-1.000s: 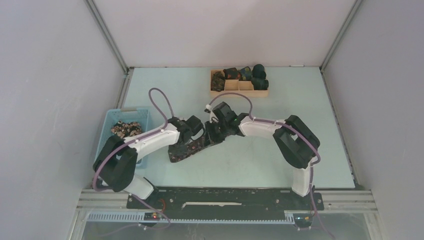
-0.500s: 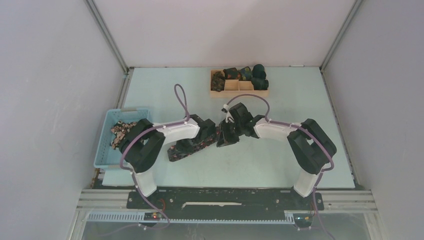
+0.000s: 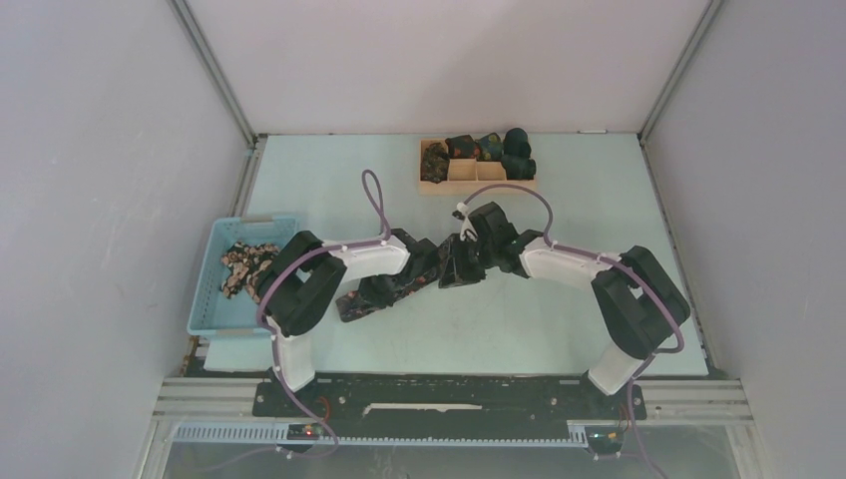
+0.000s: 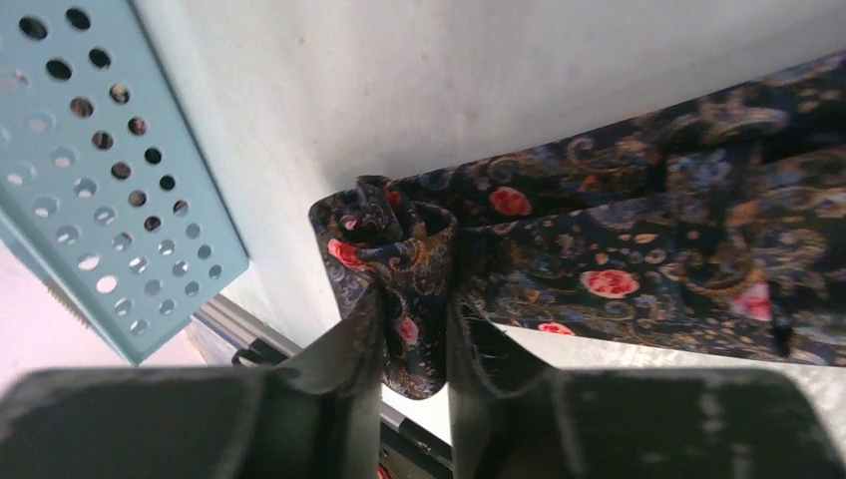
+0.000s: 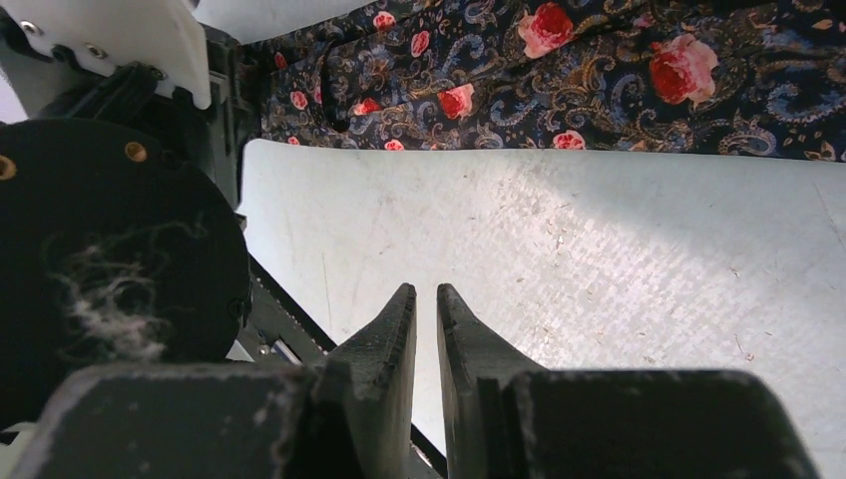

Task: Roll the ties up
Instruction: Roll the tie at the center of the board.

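Observation:
A dark floral tie [image 3: 384, 291] lies slanted on the table's middle. One end of it is rolled into a small coil [image 4: 399, 249], and the flat length [image 4: 648, 239] runs off to the right. My left gripper [image 4: 414, 319] [image 3: 431, 267] is opening around that coil, with fabric filling the gap between the fingers. My right gripper [image 5: 426, 299] [image 3: 457, 269] hovers just beside it over bare table, shut to a thin slit with nothing in it. The tie [image 5: 599, 70] crosses the top of the right wrist view.
A light-blue basket [image 3: 214, 289] at the left holds more patterned fabric [image 3: 244, 259]; its perforated wall [image 4: 90, 180] is close to the coil. A wooden divided tray [image 3: 479, 185] at the back holds rolled ties [image 3: 489, 148]. The left wrist body [image 5: 120, 249] sits beside the right fingers.
Both arms have shifted to the right, their elbows swinging that way. The two grippers moved a little right and stay close together by the tie.

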